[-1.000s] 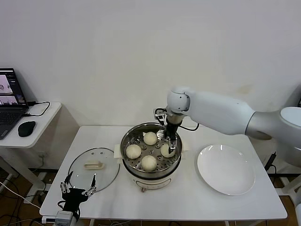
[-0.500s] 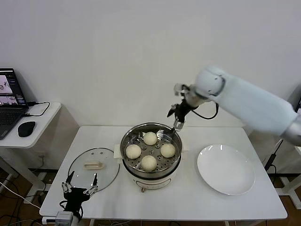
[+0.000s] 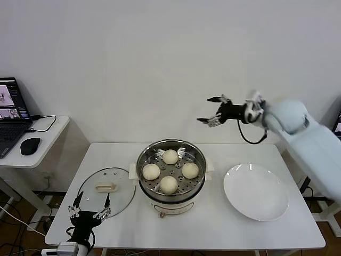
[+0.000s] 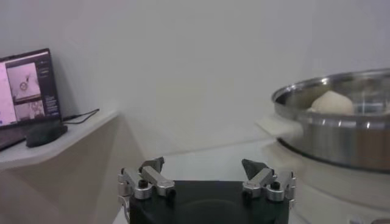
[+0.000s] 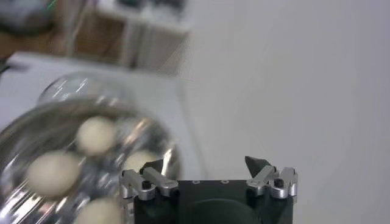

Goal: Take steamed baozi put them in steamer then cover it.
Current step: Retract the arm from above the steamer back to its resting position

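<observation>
The shiny steamer [image 3: 170, 142] stands mid-table with several cream-white baozi [image 3: 170, 156] on its perforated tray. My right gripper [image 3: 206, 109] is open and empty, high in the air behind and to the right of the steamer. In the right wrist view it [image 5: 205, 165] looks down on the steamer [image 5: 24, 131] and baozi [image 5: 97, 135]. My left gripper [image 3: 91, 201] is open and empty, low at the table's front left edge next to the glass lid [image 3: 106, 191]. In the left wrist view it [image 4: 204, 167] faces the wall, with the steamer [image 4: 341, 131] off to the right, where one baozi [image 4: 332, 102] shows.
An empty white plate [image 3: 256, 191] lies right of the steamer. A side table with a laptop [image 3: 9, 109] and a mouse [image 3: 30, 145] stands at the far left. A white wall runs behind the table.
My right gripper has risen out of the steamer and swung up and to the right, leaving a baozi on the tray. The left arm has risen and tilted slightly.
</observation>
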Robot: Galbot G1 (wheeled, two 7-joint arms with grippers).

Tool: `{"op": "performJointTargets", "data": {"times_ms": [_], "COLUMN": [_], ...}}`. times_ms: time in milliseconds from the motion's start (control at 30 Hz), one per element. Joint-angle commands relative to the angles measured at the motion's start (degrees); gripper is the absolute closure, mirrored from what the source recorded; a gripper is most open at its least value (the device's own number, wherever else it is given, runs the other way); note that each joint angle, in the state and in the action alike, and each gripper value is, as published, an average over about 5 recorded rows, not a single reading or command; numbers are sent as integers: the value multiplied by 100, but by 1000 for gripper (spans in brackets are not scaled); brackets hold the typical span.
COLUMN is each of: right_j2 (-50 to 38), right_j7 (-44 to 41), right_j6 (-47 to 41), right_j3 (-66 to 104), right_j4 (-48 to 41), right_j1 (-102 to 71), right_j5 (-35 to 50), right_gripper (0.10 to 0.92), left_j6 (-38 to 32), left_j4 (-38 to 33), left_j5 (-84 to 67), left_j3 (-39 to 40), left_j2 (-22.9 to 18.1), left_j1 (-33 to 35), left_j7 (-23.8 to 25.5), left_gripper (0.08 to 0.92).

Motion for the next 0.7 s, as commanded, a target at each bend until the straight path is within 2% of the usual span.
{"op": "performJointTargets", "data": {"times_ms": [33,367,500,600,700], "right_j2": [336,1575,1698,1715,1682], "right_j7": [2119,2939,3033,3104,3161], "right_j6": [1511,2271,2326,2288,2223], "right_j3": [3393,4236,4288,4355,4392], "right_j4": [1013,1338,1386,1416,1494], "right_j1": [-4126,-6015,-6582,-6852,-7072], "right_j5": [389,661,971,1068,972], "right_gripper": [203,203,203,202,203], "left_j6": [-141,-419,-554,-941,-1629], "left_j4": [-24,429,563,791,1127], "left_j5": [-5,418,756,1673,3160], "left_j3": [14,-15,-64,-88,-82], "left_j2": [19,122,242,326,457], "left_j1": [12,-232,-311,-422,-543], "left_j7": [-15,-36,-53,-124,-274], "left_gripper": [177,177,177,177,177]}}
